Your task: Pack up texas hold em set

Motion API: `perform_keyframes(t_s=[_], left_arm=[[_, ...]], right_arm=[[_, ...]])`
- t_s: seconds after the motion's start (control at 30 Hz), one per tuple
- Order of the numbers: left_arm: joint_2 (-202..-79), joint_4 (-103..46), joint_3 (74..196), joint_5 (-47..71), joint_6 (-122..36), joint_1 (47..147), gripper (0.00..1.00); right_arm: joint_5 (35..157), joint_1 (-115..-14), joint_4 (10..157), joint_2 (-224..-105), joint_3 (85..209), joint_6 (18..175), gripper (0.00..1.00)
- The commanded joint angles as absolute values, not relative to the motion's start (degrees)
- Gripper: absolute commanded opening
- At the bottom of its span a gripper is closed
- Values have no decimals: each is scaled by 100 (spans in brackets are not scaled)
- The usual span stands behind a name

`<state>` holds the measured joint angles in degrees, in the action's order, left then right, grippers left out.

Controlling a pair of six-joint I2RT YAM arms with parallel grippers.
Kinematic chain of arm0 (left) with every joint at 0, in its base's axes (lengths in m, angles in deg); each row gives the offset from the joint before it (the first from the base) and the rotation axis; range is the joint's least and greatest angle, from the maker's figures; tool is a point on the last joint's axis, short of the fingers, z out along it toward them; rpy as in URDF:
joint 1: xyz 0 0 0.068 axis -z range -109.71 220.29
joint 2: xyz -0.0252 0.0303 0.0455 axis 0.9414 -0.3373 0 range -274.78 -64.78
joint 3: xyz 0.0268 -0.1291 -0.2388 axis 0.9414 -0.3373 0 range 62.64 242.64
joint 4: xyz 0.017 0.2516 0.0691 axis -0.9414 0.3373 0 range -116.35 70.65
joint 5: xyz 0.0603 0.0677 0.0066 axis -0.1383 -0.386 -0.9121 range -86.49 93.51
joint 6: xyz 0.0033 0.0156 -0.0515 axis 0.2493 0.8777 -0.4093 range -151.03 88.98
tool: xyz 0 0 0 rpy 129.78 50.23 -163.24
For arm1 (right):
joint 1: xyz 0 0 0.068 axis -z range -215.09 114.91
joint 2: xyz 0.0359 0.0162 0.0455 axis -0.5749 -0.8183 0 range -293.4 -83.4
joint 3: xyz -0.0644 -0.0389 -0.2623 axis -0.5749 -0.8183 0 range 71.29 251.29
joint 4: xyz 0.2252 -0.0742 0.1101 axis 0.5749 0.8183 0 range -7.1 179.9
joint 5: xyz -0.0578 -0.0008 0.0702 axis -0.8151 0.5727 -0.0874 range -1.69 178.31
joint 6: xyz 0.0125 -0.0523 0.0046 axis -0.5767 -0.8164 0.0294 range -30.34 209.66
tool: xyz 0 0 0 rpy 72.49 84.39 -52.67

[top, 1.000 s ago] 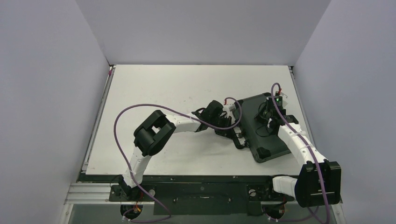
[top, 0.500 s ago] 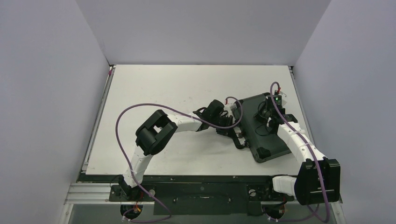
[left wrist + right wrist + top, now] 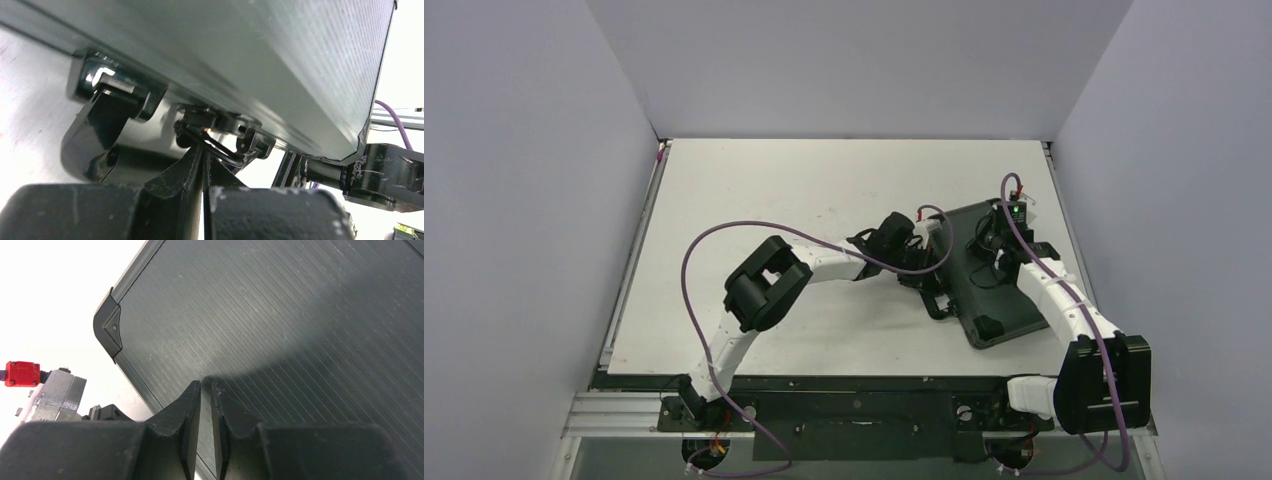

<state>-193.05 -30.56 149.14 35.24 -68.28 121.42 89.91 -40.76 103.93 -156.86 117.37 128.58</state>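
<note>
Black case (image 3: 984, 300) closed, flat on table (image 3: 774, 180), right side | left gripper (image 3: 202, 152) fully closed, tips at wire latch (image 3: 220, 135) on case's left edge, hold unclear | right gripper (image 3: 206, 385) nearly closed, empty, tips at lid's far part

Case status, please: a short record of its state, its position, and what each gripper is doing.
case: closed, lying flat on the right of the table
left gripper: shut, tips at the latch on the case's side edge
right gripper: nearly shut, nothing between the fingers, tips over the case top, contact unclear
</note>
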Motion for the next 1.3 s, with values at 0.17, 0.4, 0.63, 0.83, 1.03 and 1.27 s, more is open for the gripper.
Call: perform_keyframes(t_s=[0.17,0.4,0.63,0.83,1.03,1.27], left_arm=[[-19451,-3311,15541,3629,-6930,12266,0],[-19414,-3256,15695,3541,-6943,12289,0],[-19423,-3219,15823,3497,-6973,12289,0],[-19342,-2953,15955,3358,-6933,12331,0],[-19379,-2702,16030,3263,-6889,12338,0],[-19693,-1832,16261,2985,-6744,12322,0]], right_arm=[[9249,-4168,12399,-16596,11032,12514,12],[9351,-4172,12345,-16765,11022,12446,11],[9421,-4168,12321,-16918,11046,12361,11],[9433,-4168,12312,-16999,11082,12292,10],[9464,-4153,12291,-17107,11107,12239,10],[9527,-4120,12268,-17202,11119,12188,9]])
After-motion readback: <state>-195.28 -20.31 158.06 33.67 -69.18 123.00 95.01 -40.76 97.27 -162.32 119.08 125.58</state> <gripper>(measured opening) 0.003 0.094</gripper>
